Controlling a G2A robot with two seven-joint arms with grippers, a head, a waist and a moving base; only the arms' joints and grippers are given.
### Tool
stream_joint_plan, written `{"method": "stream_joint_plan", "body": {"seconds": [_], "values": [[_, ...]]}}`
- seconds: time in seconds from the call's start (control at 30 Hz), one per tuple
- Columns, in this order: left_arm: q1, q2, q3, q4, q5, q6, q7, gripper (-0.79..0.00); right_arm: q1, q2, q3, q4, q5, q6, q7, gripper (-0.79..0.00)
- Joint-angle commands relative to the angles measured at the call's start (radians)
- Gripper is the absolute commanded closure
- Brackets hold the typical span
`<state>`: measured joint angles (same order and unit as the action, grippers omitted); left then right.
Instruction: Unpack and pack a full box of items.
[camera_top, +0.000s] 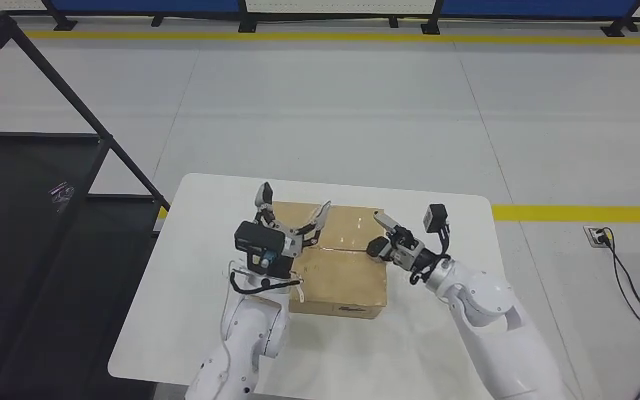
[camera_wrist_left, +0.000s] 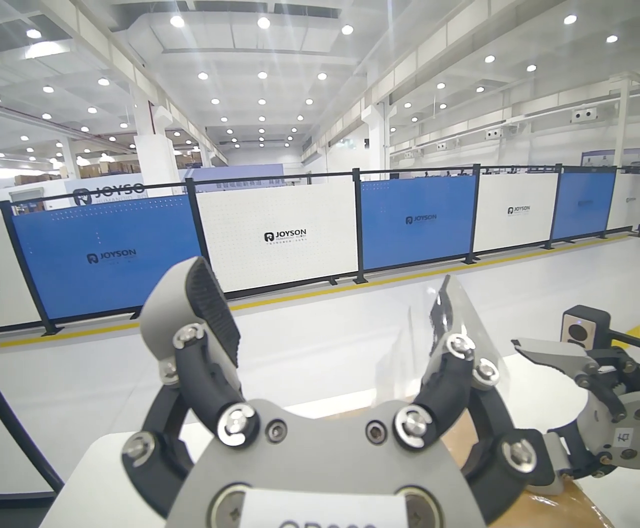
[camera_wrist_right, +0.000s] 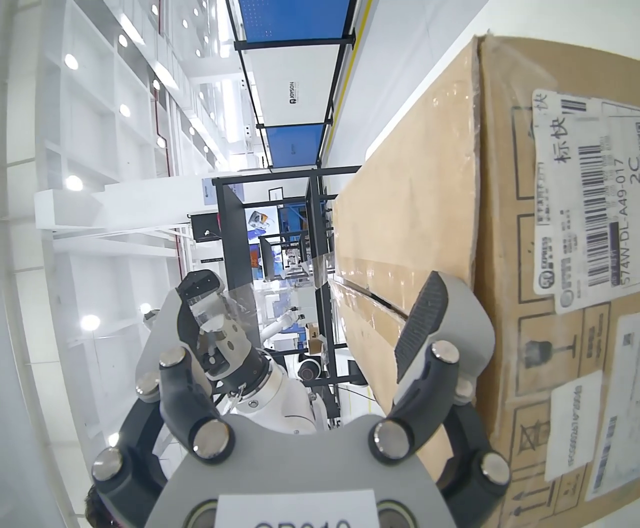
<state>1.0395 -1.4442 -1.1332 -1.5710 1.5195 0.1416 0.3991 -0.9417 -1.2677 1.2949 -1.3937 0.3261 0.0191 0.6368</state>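
We cannot see inside the closed box; left gripper, perhaps trailing clear tape, and right gripper gape wide.

The cardboard box takes up the middle of the counter, its flaps shut (a taped seam runs along the top), which closes off the way in from above. The left tool hangs over the box's left half with its fingers spread. The right tool, also spread, sits at the box's upper right edge. Bare counter runs wide along the left, near and right edges, and narrower along the far edge. A black frame slopes down just off the far left corner.
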Motion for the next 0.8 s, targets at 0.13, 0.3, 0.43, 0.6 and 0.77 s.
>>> {"method": "stream_joint_plan", "body": {"seconds": [0.13,0.3,0.43,0.6,0.77], "values": [[-0.001,-0.005,0.021,0.008,0.016,-0.008,0.0,-0.785,-0.054,0.01,0.055,-0.025,0.032,-0.037,0.002,-0.785],[-0.003,-0.01,0.036,0.015,0.03,-0.013,-0.004,-0.785,-0.095,0.017,0.094,-0.036,0.056,-0.064,0.011,-0.785],[-0.007,-0.013,0.047,0.026,0.042,-0.014,-0.007,-0.785,-0.112,0.022,0.112,-0.035,0.067,-0.076,0.019,-0.785],[-0.014,-0.019,0.058,0.04,0.046,-0.018,-0.011,-0.785,-0.12,0.024,0.118,-0.029,0.072,-0.082,0.023,-0.785],[-0.013,-0.017,0.013,-0.011,0.006,-0.024,-0.003,-0.785,-0.125,0.028,0.122,-0.038,0.06,-0.089,0.026,-0.785]]}}
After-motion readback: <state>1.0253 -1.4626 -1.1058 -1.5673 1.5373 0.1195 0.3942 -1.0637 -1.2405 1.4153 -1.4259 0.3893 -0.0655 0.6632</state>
